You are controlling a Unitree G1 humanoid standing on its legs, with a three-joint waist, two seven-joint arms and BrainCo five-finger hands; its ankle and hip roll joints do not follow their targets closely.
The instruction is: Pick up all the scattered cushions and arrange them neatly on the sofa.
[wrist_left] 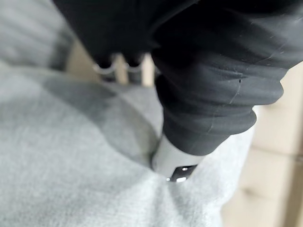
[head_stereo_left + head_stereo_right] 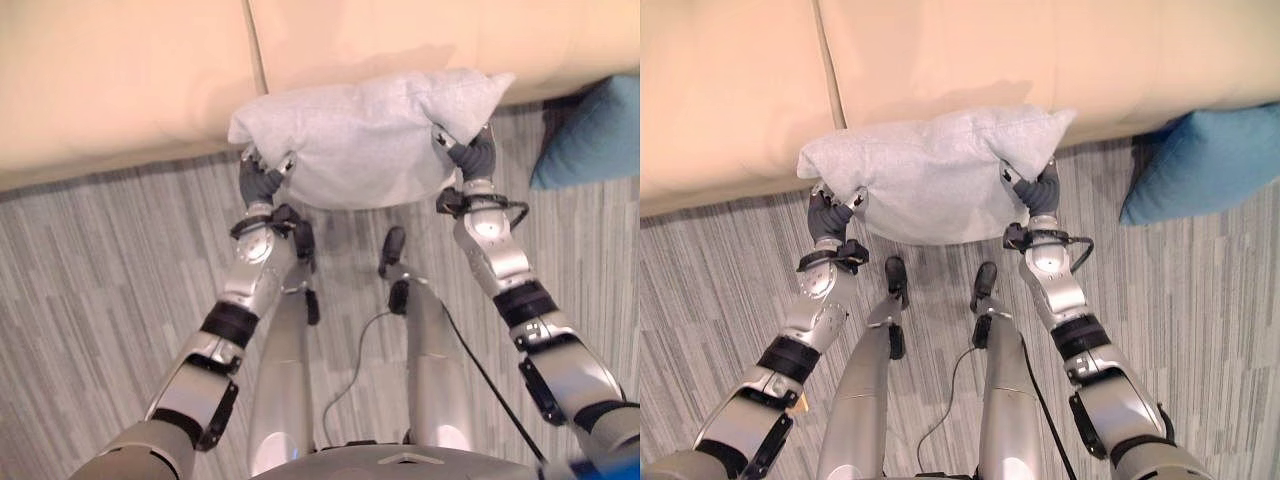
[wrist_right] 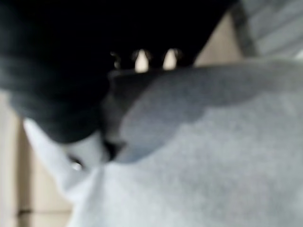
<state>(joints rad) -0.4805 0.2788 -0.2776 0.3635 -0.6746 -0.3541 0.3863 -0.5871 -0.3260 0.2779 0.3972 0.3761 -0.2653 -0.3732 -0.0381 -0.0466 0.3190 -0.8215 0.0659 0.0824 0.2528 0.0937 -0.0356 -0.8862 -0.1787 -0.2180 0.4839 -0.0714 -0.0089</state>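
A light grey cushion (image 2: 370, 135) hangs between my two hands, lifted over the front edge of the cream sofa (image 2: 120, 70). My left hand (image 2: 262, 180) grips its left end. In the left wrist view the thumb (image 1: 175, 161) digs into the grey cloth (image 1: 71, 165), and the fingers curl over the far side. My right hand (image 2: 475, 155) clamps the right end in the same way, with grey cloth (image 3: 213, 165) bunched under it. A blue cushion (image 2: 1200, 165) lies on the floor to the right, against the sofa's base.
The sofa's two seat cushions meet at a seam (image 2: 255, 45) just left of the held cushion. Striped grey carpet (image 2: 90, 290) covers the floor in front of the sofa.
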